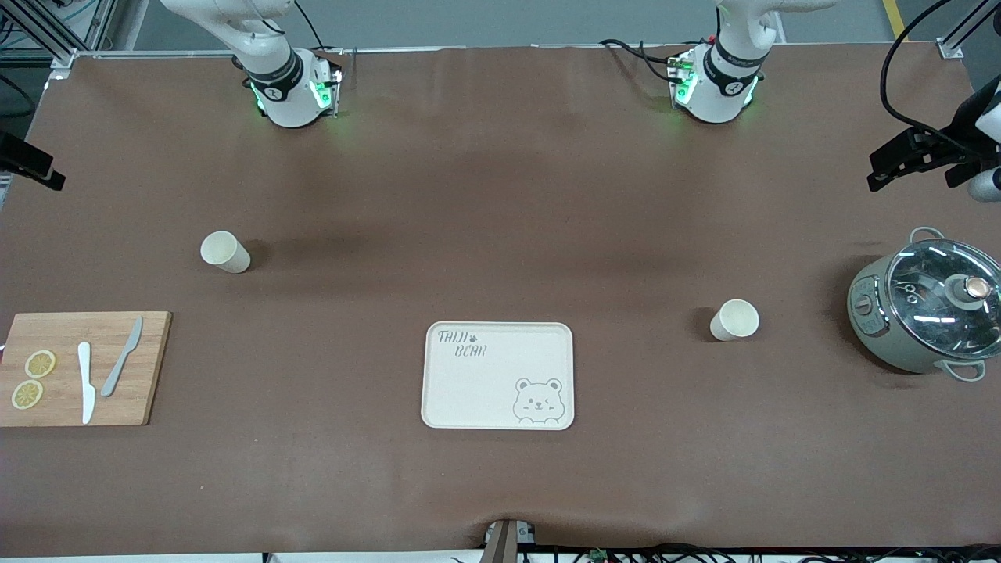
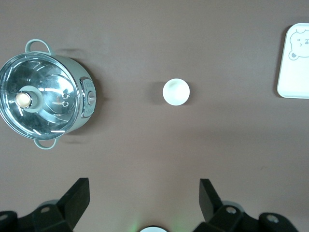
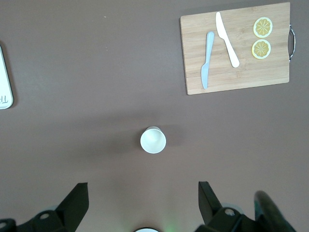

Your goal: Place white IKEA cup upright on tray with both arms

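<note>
Cups are shown apart from the tray (image 1: pixel 499 375): one cup (image 1: pixel 225 252) toward the right arm's end, another cup (image 1: pixel 734 320) toward the left arm's end. Each should be straddled squarely before closing. Wrist views show the spread left gripper (image 2: pixel 145 198) and right gripper (image 3: pixel 143 199), each high over its cup.

You are looking at a robotics lab staged as a kitchen. Two white arm bases (image 1: pixel 285 86) with green lights are bolted along a table (image 1: pixel 500 195) covered in brown sheeting, with aluminium framing (image 1: pixel 47 31) and loose cables (image 1: pixel 899 70) at its edges. The props are domestic: a wooden cutting board (image 1: pixel 141 367) with lemon slices (image 1: pixel 40 363) and knives (image 1: pixel 86 382), and a glass-lidded electric pot (image 1: pixel 927 309).
</note>
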Robot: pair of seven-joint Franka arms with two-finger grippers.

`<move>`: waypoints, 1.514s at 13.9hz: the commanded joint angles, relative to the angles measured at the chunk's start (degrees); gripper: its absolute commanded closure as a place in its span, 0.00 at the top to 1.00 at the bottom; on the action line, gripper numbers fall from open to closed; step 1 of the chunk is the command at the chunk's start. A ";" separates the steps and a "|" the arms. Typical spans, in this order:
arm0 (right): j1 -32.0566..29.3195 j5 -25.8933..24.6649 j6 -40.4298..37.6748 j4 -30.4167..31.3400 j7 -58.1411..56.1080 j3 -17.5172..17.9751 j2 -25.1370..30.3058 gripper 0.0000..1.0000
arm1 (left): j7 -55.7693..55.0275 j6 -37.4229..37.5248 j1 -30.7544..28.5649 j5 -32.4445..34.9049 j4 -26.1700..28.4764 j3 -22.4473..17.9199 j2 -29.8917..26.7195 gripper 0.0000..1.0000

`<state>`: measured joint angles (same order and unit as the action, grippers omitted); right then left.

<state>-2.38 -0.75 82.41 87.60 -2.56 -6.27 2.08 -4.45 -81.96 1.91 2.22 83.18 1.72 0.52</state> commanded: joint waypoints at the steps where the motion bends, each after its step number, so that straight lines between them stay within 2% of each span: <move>1: -0.26 0.93 -0.84 -1.12 0.71 0.03 -0.50 1.00 | -0.20 -2.14 -0.15 1.03 1.44 0.30 0.36 1.00; 4: -0.35 0.93 -0.84 -1.12 0.71 0.03 -0.50 1.00 | -0.29 -3.64 -0.32 0.68 1.89 0.57 -0.52 1.00; 5: -0.35 0.93 -0.84 -1.12 0.71 0.03 -0.50 1.00 | -0.29 -6.25 -0.76 0.42 3.20 0.48 -0.34 1.00; 12: -0.44 0.93 -0.84 -1.12 0.71 -0.06 -0.50 1.00 | -0.38 -30.95 -2.44 0.15 22.17 0.48 1.59 1.00; 15: -0.44 0.93 -0.84 -1.12 0.71 -0.06 -0.50 1.00 | -0.38 -34.74 -3.84 -3.00 24.74 0.48 6.58 1.00; 18: -0.44 0.93 -0.84 -1.12 0.71 -0.06 -0.50 1.00 | -0.38 -46.84 -3.93 -5.82 31.40 0.48 11.95 1.00; 21: -0.52 0.93 -0.84 -1.12 0.71 -0.06 -0.50 1.00 | -0.47 -54.34 -3.93 -6.35 34.58 0.57 16.87 1.00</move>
<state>-2.39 -0.75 82.35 87.60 -2.56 -6.44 2.05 -4.70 -132.81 -1.70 -2.64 116.21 1.86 15.86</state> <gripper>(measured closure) 0.000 0.000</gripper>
